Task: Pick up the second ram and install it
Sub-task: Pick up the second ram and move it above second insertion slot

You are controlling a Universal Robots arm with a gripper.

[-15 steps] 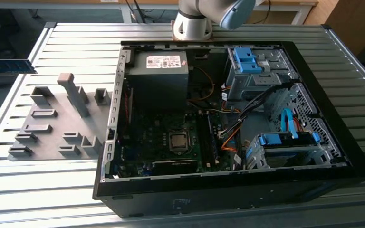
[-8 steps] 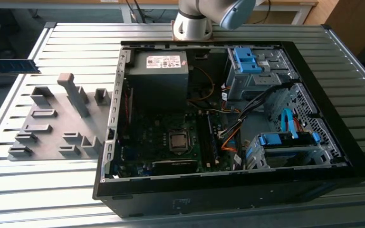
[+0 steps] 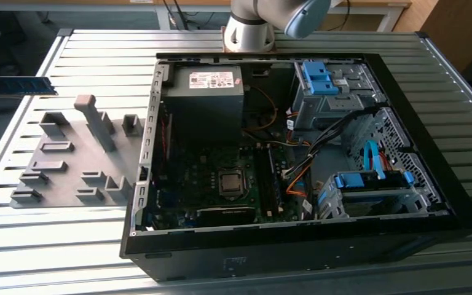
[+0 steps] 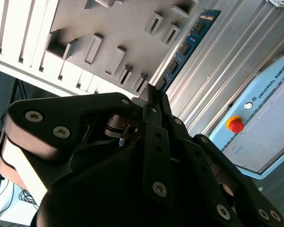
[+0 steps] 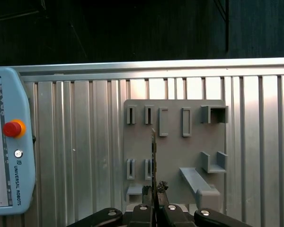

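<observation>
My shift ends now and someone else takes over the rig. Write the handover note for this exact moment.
Gripper: jaws shut on the second ram, which is gripped near its middle with the ends sticking out on both sides of the fingers.
Ram: in the air at the exterior view's left, off the grey holder plate and well away from the open computer case.
Done: the pickup.
Left: the install. The ram is not yet in the case.
</observation>
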